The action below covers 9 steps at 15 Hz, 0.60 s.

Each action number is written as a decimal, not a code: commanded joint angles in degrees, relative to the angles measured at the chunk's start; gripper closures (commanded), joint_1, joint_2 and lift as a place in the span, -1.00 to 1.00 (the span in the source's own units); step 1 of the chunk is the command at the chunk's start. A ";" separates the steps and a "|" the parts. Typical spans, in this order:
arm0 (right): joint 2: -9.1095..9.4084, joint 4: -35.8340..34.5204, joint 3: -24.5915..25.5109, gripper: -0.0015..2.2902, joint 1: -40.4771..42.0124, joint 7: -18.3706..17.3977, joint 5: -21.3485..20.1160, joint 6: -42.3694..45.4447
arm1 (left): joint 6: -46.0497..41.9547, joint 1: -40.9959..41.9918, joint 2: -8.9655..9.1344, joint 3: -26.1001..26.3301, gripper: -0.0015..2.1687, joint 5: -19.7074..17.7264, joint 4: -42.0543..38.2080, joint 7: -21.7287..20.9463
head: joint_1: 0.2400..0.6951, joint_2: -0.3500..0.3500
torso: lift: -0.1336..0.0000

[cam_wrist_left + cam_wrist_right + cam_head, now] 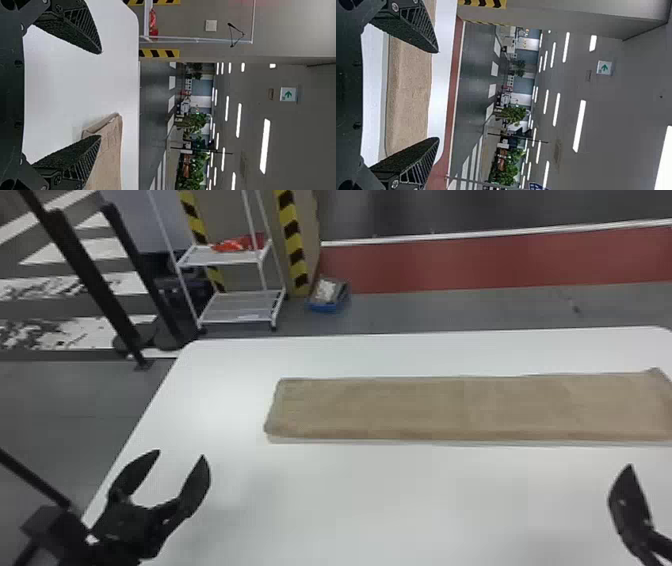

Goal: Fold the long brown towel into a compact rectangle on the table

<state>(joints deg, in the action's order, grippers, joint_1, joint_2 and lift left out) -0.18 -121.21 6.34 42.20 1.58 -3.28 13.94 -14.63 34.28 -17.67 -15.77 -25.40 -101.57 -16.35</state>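
Two gaping end effectors, left and right, hang near one brown towel on one table.

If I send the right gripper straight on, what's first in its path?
The right gripper may come to the towel first or may pass above it; its exact height is unclear, so I can't tell which.
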 commanded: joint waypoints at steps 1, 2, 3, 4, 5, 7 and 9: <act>0.23 0.00 -0.01 -0.91 -0.01 0.00 -0.06 0.16 | 0.00 -0.09 0.00 0.03 -0.88 0.00 0.06 0.00 | 1.00 0.52 | -0.84; 0.23 0.00 -0.01 -0.91 -0.01 0.00 -0.06 0.16 | 0.00 -0.09 0.00 0.03 -0.88 0.00 0.06 0.00 | 1.00 0.52 | -0.84; 0.23 0.00 -0.01 -0.91 -0.01 0.00 -0.06 0.16 | 0.00 -0.09 0.00 0.03 -0.88 0.00 0.15 0.00 | 1.00 0.52 | -0.84; 0.23 0.00 -0.01 -0.91 -0.01 0.00 -0.06 0.16 | 0.00 -0.18 0.00 0.03 -0.88 0.00 0.15 0.00 | 1.00 0.52 | -0.84; 0.23 0.18 -0.01 -0.91 -0.01 0.00 -0.06 0.33 | 0.00 -0.18 0.00 0.03 -0.88 0.00 0.15 0.00 | 1.00 0.52 | -0.84; 0.23 0.44 -0.01 -0.91 -0.10 0.00 -0.06 0.33 | 0.00 -0.18 0.09 0.03 -0.88 0.00 -0.03 0.00 | 1.00 0.52 | -0.84; 0.23 0.44 -0.01 -0.91 -0.10 0.00 -0.06 0.51 | 0.00 -0.18 0.09 0.03 -0.88 -0.09 -0.47 0.00 | 1.00 0.52 | -0.84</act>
<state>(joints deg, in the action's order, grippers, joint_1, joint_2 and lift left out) -0.18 -120.79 6.33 42.11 1.58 -3.32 14.34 -14.63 34.10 -17.59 -15.73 -25.47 -101.68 -16.35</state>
